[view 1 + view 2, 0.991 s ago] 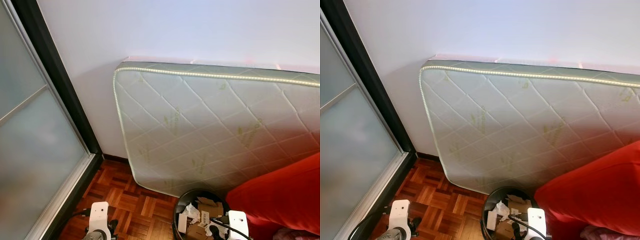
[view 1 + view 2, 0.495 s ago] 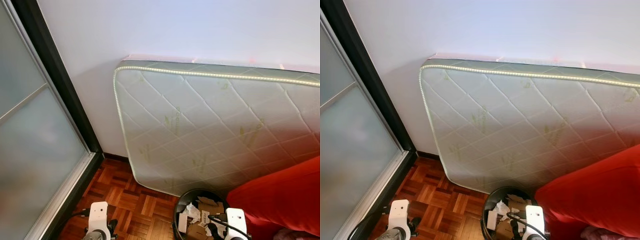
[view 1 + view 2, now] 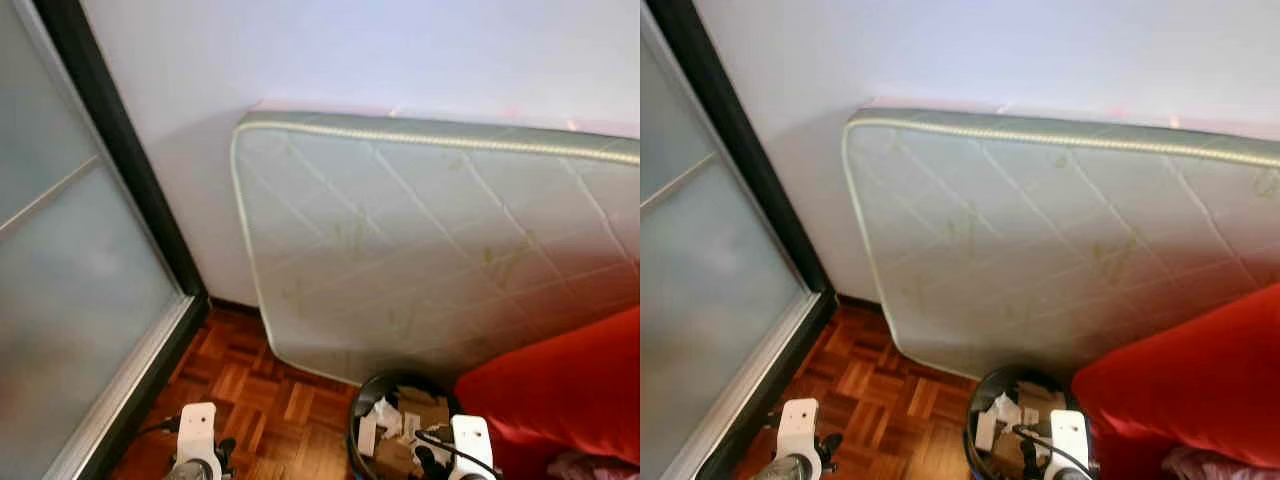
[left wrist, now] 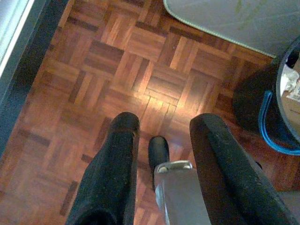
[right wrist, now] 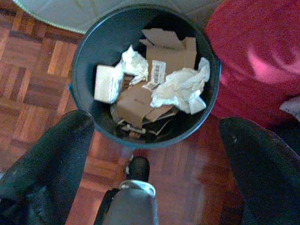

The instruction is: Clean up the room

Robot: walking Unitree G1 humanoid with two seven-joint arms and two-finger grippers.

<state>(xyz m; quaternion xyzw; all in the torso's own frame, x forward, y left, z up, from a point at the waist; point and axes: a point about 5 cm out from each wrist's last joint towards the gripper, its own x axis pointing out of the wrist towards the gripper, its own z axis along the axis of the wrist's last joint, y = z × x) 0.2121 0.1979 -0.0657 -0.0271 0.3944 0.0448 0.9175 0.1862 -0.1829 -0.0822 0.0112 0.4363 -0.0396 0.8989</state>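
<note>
A: Eyes on the bin [image 5: 145, 75]: a round dark bin standing on the parquet floor [image 4: 93, 93], at the foot of the mattress [image 3: 430, 230] and right beside the red sofa [image 3: 560, 400].

B: What's in it?

A: Torn brown cardboard [image 5: 166, 54] with a barcode label, crumpled white paper [image 5: 180, 89] and a small white box [image 5: 107, 83], all heaped loosely.

B: And the arms?

A: The right end effector [image 5: 154, 136] hangs above the bin, fingers spread wide, nothing between them. The left end effector [image 4: 161, 126] is over bare floor, fingers parted and empty too.

B: Anything changed from a second ago?

A: The head view has gone soft with blur and drifted a touch, so the camera moved. Bin, mattress and sofa sit as they did, and both arms stay low in the same places.
</note>
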